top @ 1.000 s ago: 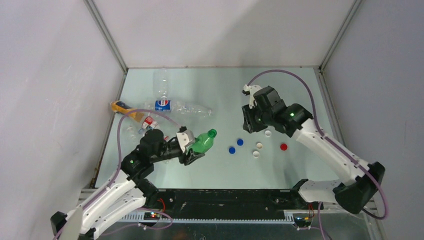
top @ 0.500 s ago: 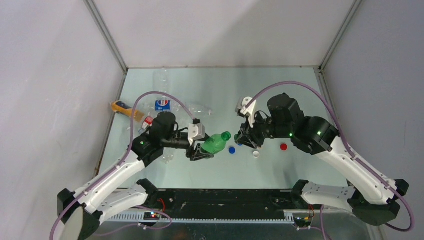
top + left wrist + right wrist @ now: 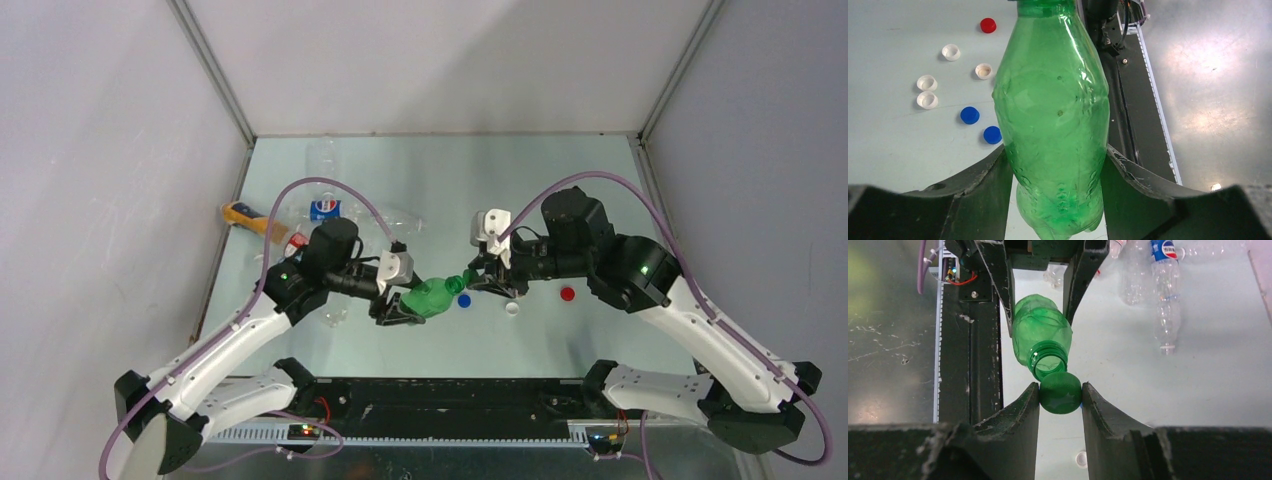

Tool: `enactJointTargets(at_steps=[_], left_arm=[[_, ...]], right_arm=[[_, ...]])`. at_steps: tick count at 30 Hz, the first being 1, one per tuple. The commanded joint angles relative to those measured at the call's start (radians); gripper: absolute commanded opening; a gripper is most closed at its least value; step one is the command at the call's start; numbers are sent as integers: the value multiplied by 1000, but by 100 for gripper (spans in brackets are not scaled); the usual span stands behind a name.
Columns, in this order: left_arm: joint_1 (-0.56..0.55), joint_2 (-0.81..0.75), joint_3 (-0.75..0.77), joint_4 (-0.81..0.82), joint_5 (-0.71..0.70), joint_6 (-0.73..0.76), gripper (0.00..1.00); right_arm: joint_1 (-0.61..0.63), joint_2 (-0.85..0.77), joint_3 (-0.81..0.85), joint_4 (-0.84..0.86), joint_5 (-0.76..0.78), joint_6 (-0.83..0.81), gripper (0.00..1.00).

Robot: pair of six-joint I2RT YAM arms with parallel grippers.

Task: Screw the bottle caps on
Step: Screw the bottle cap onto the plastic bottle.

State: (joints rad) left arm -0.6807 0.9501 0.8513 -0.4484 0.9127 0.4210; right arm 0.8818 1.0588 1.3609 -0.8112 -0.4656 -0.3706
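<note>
Now the left hand [image 3: 1055, 172] pinches the green bottle [image 3: 1053, 95] by its body, lifted over the bench [image 3: 430, 170] nearer its near edge. The right hand [image 3: 1060, 390] pinches the green cap [image 3: 1061, 397], which touches the rim of the bottle's open mouth off-centre and is not seated on it.

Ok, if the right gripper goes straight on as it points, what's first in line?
Probably the open mouth of the green bottle in the left gripper; the green cap that the right gripper carries looks slightly off-centre.
</note>
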Motion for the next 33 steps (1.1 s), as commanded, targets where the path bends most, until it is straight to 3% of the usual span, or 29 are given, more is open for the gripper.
enactJointTargets(at_steps=[1, 24, 33], left_arm=[[-11, -7, 41, -28, 31, 37, 32], [-31, -14, 65, -34, 55, 48, 28], [-31, 20, 95, -14, 168, 52, 25]], right_arm=[[6, -15, 33, 52, -82, -45, 22], [11, 52, 34, -6, -185, -96, 23], [12, 82, 33, -93, -220, -191, 22]])
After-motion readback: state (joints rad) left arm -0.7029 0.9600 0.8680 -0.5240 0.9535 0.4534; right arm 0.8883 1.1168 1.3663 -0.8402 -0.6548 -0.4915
